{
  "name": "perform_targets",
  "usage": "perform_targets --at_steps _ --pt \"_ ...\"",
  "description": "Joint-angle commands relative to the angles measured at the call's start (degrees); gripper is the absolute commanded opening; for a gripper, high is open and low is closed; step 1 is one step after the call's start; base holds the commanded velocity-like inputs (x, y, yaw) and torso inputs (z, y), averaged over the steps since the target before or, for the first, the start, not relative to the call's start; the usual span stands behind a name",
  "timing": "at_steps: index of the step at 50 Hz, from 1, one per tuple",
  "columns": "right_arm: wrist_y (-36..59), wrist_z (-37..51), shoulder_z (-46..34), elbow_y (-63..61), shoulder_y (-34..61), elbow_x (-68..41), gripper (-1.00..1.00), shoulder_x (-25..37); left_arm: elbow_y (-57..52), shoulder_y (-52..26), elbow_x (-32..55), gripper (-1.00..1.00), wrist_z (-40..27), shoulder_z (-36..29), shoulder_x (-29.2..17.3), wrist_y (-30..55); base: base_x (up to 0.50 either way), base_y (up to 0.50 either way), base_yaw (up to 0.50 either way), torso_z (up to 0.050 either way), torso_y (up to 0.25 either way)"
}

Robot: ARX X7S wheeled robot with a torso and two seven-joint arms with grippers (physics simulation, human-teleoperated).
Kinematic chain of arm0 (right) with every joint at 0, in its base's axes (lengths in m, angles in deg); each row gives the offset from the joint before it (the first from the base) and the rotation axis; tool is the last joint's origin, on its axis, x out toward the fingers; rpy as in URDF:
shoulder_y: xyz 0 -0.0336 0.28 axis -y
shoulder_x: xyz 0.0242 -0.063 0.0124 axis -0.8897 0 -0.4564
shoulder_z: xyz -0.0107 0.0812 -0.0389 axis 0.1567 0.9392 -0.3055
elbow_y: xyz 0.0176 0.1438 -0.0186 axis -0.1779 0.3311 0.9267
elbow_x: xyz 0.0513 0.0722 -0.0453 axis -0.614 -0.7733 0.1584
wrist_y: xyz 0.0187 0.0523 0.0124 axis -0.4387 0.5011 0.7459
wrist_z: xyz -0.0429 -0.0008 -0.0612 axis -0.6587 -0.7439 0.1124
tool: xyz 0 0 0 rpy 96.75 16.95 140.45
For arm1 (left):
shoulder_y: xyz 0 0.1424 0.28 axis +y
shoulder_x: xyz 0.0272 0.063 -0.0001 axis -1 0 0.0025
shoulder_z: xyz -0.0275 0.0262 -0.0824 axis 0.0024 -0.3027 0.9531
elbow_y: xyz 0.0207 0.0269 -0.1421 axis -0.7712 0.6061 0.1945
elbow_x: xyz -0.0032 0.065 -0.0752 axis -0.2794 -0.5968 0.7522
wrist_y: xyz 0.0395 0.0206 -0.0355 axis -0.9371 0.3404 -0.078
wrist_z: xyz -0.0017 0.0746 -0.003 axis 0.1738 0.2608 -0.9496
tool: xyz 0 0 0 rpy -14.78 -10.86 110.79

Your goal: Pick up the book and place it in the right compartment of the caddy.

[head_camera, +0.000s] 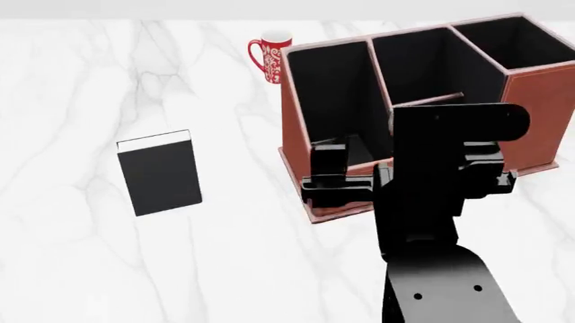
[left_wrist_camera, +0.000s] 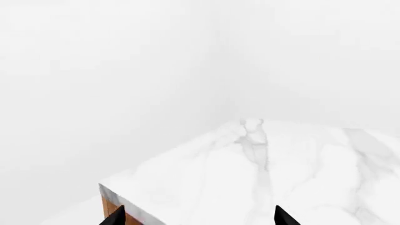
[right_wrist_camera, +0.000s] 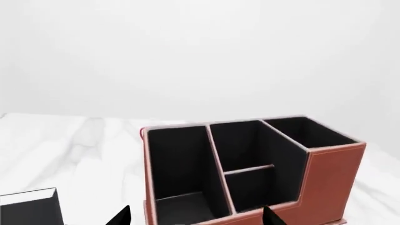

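Book [head_camera: 160, 173] stood upright on the white marble worktop [head_camera: 81, 256], a thin rectangle with a plain matte black cover and a strip of white page edge along its top, well apart from the caddy [head_camera: 539, 114] to its right. That caddy was a reddish-brown leather-look box with sloped sides, pale stitched trim and black-lined compartments, a low divider crossing the middle one. Just behind its left corner stood a red-and-white patterned mug [head_camera: 272, 54], handle turned leftward. The right gripper [right_wrist_camera: 196, 216] hung in front of the caddy's near wall, its black arm blocking part of that wall in the head view; its jaws were spread, holding nothing. The left gripper [left_wrist_camera: 200, 216] hovered over a bare worktop corner with an orange-brown underside, jaws likewise spread and empty.
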Motion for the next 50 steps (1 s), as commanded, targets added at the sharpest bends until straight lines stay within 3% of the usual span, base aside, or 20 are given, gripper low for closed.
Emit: perform_targets --at_steps 1,6,50 --pt "8.83 1.48 -0.23 3.14 14.46 -0.61 1.00 -0.09 -11.09 10.48 10.60 1.00 0.44 29.60 3.72 2.66 0.00 0.00 0.00 0.000 0.000" --pt "9.57 1.28 0.88 5.84 17.45 -1.44 1.00 -0.80 -10.01 11.84 13.32 1.00 1.53 33.94 5.49 0.09 0.35 0.00 0.00 0.000 0.000" --pt "12.14 2.35 -0.59 5.67 20.88 -4.13 1.00 -0.94 -7.47 13.98 11.75 1.00 0.88 31.42 6.79 -5.27 0.50 0.00 0.00 0.000 0.001"
